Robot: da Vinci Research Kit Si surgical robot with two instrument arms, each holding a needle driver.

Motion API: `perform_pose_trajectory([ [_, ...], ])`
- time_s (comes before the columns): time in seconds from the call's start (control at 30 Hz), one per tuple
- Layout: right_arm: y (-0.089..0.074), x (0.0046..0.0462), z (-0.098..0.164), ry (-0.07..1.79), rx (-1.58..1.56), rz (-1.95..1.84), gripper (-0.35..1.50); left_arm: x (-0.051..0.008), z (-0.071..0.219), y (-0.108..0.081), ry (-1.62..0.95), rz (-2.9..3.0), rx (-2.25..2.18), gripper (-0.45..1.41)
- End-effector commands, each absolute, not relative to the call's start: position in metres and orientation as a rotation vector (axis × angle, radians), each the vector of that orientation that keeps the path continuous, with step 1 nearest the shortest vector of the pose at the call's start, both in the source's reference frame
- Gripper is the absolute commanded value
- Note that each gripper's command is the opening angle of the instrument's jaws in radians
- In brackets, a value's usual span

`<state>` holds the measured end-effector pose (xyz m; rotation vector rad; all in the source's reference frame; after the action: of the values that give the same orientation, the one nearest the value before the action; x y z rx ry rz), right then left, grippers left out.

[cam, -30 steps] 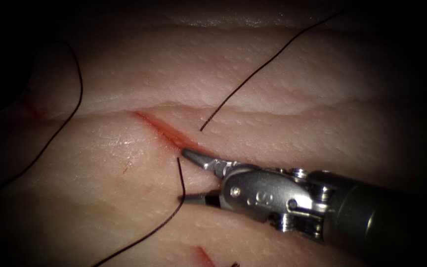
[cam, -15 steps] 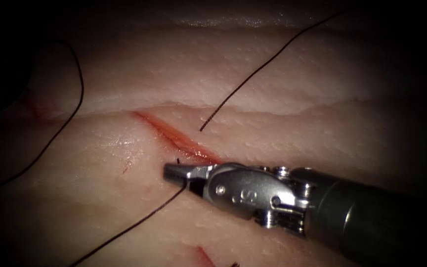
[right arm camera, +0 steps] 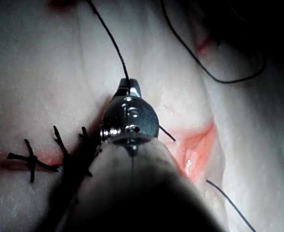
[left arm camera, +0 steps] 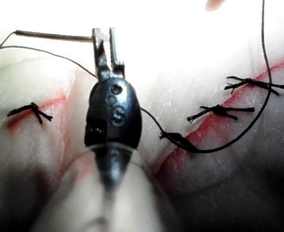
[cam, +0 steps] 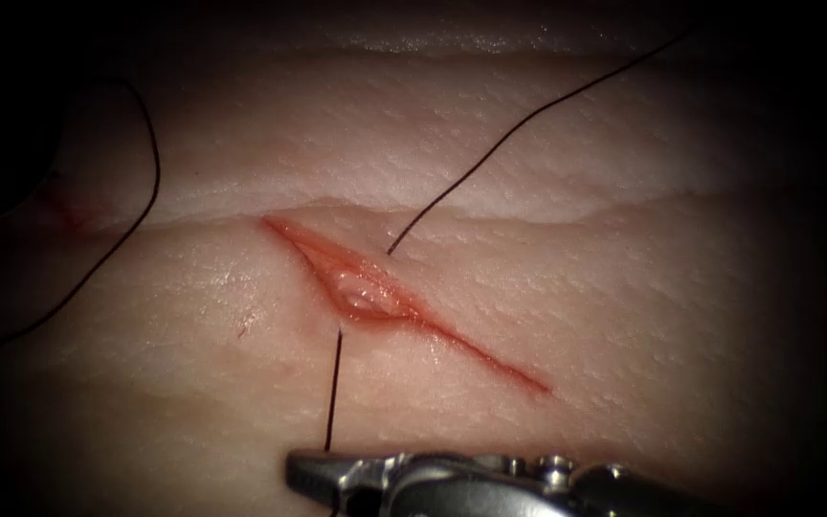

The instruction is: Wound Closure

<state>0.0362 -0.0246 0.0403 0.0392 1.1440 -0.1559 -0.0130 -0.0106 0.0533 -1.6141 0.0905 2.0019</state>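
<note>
The cut [cam: 471, 349] runs slantwise across the tissue [cam: 624, 287] and gapes at its middle. A thread [cam: 333, 393] leaves the tissue just left of the cut and runs straight down to my right tool [cam: 301, 471], whose jaws are shut on it. The right wrist view has that same grip, right tool [right arm camera: 129, 87] on thread [right arm camera: 110, 41]. A second strand [cam: 490, 153] rises from the cut's right side toward the upper right. My left tool [left arm camera: 104, 34] is shut on the needle [left arm camera: 54, 35] near one end, and the needle is free of the tissue.
A slack loop of thread [cam: 153, 158] lies on the tissue far left. Several tied stitches with short cut ends, such as a knot [left arm camera: 219, 110] and another knot [right arm camera: 30, 159], sit along other red cuts. Red fluid lines the open cut [right arm camera: 195, 145].
The right tool's jaws stood open around the thread left of the cut, closed on it, then drew it down toward the near edge. The thread is now straight and the cut is uncovered.
</note>
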Motion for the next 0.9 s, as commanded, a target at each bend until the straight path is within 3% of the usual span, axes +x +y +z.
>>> perform_pose_trajectory([
  [0.03,-0.026,0.038,0.039,1.155,0.05,-0.175,-0.35,-0.0135,0.054,-0.011,0.09,2.001,-1.616,-0.45],
  [0.43,-0.031,0.042,0.037,1.187,0.199,-0.265,-0.35,-0.0135,0.054,-0.011,0.09,2.001,-1.616,-0.45],
  [0.47,-0.03,0.0421,0.037,1.189,0.205,-0.267,-0.1,-0.0135,0.054,-0.011,0.09,2.001,-1.616,-0.45],
  [0.5,-0.03,0.042,0.038,1.184,0.191,-0.252,0.52,-0.0135,0.054,-0.011,0.09,2.001,-1.616,-0.45],
  [0.53,-0.029,0.0417,0.038,1.175,0.163,-0.228,0.89,-0.0135,0.054,-0.011,0.09,2.001,-1.616,-0.45],
  [0.6,-0.027,0.0409,0.038,1.16,0.103,-0.165,1.26,-0.0135,0.054,-0.011,0.09,2.001,-1.616,-0.45],
  [0.9,-0.019,0.0353,0.038,1.178,0.001,-0.046,1.33,-0.0135,0.054,-0.011,0.088,2.001,-1.619,-0.45],
])
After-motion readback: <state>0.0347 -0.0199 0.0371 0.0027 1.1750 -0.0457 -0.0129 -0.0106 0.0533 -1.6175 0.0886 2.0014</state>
